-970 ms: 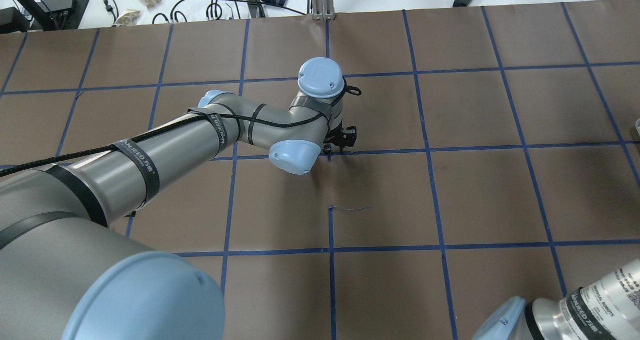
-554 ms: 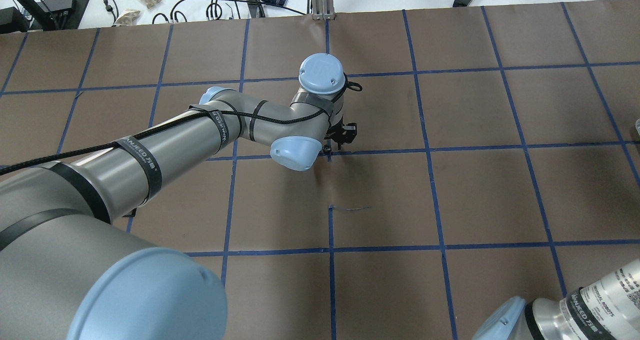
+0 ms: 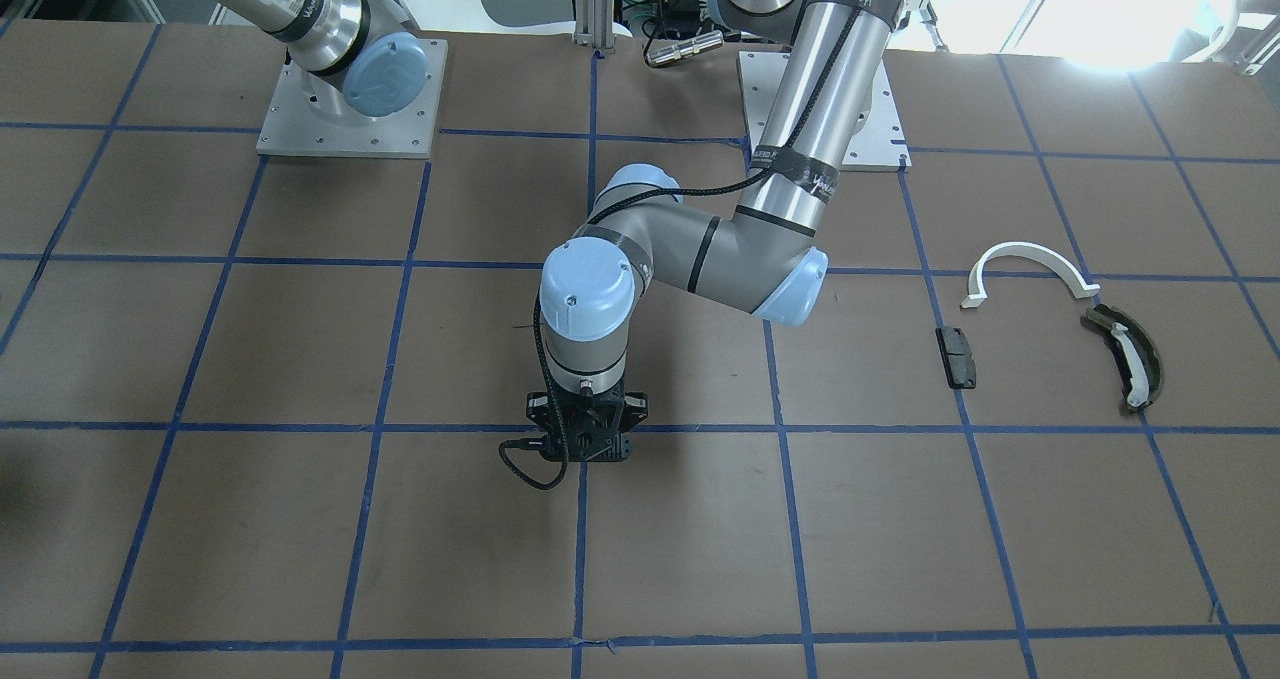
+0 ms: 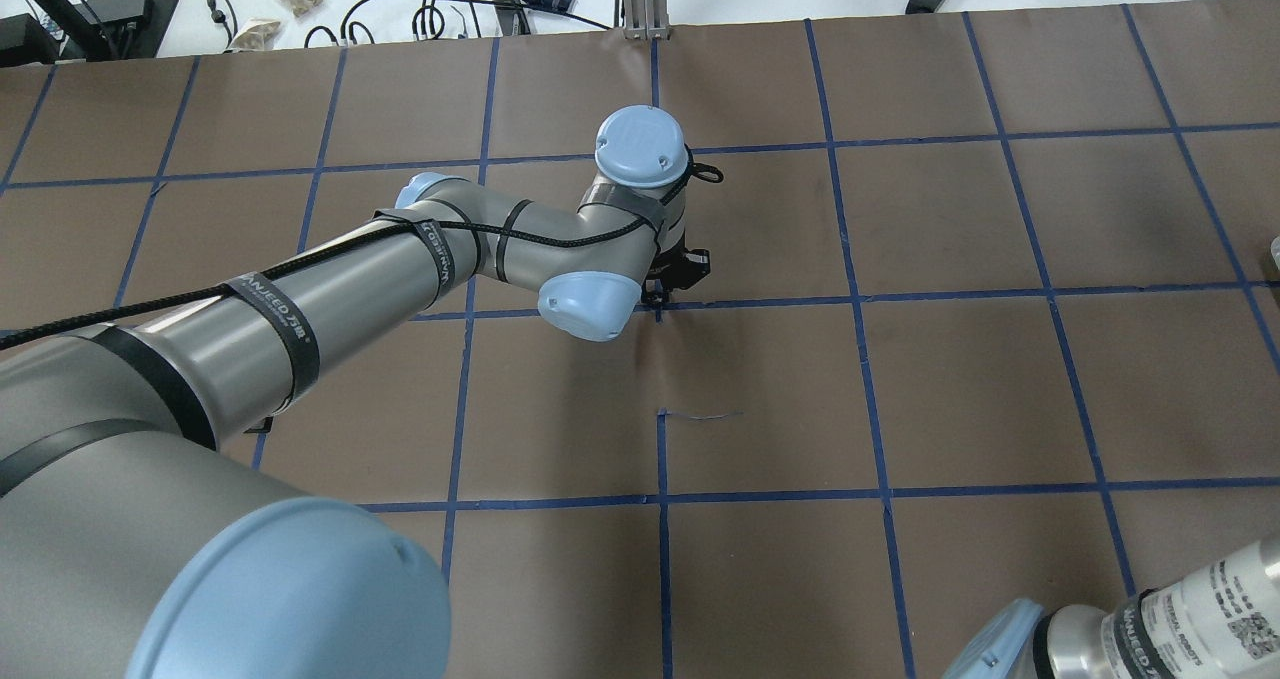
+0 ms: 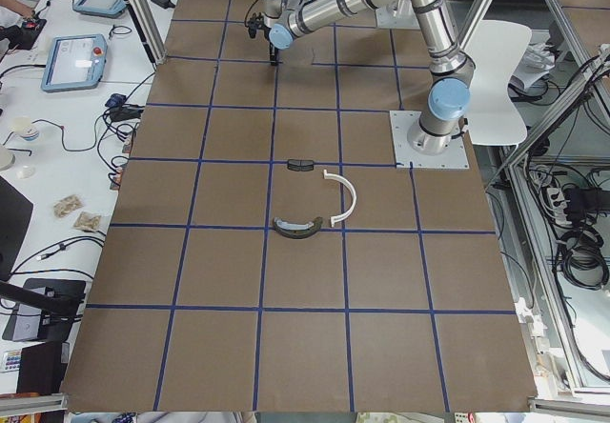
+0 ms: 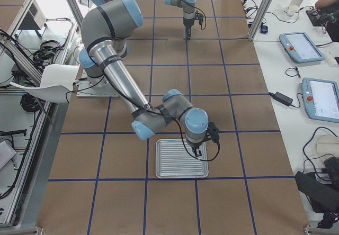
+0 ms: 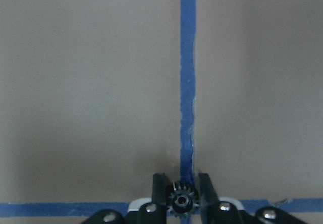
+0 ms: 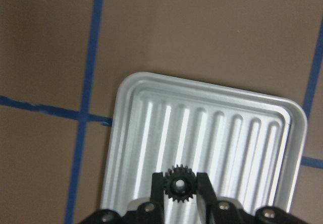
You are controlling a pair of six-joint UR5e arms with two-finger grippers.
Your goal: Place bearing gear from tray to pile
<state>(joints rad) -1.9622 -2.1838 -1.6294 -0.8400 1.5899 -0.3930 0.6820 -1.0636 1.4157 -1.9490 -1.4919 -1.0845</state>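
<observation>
My left gripper (image 7: 181, 188) is shut on a small black toothed gear (image 7: 180, 203), held low over a crossing of blue tape lines at mid-table (image 4: 672, 284). My right gripper (image 8: 179, 181) is shut on a second small black gear (image 8: 180, 185) just above the ribbed silver tray (image 8: 227, 133), which also shows in the exterior right view (image 6: 172, 163). The pile lies apart from both, on the robot's left side: a white half-ring arc (image 3: 1025, 262), a small black block (image 3: 958, 356) and a dark olive curved piece with a white strip (image 3: 1128, 357).
The table is brown paper with a blue tape grid. Both arm base plates (image 3: 345, 94) stand at the robot's edge. Cables and boxes (image 4: 450, 9) lie beyond the far edge. The left arm's long link (image 4: 330, 279) spans the table's left half.
My left wrist has shifted very slightly, still over the same tape crossing. The right arm's link at the overhead view's lower right corner has dropped lower in the frame.
</observation>
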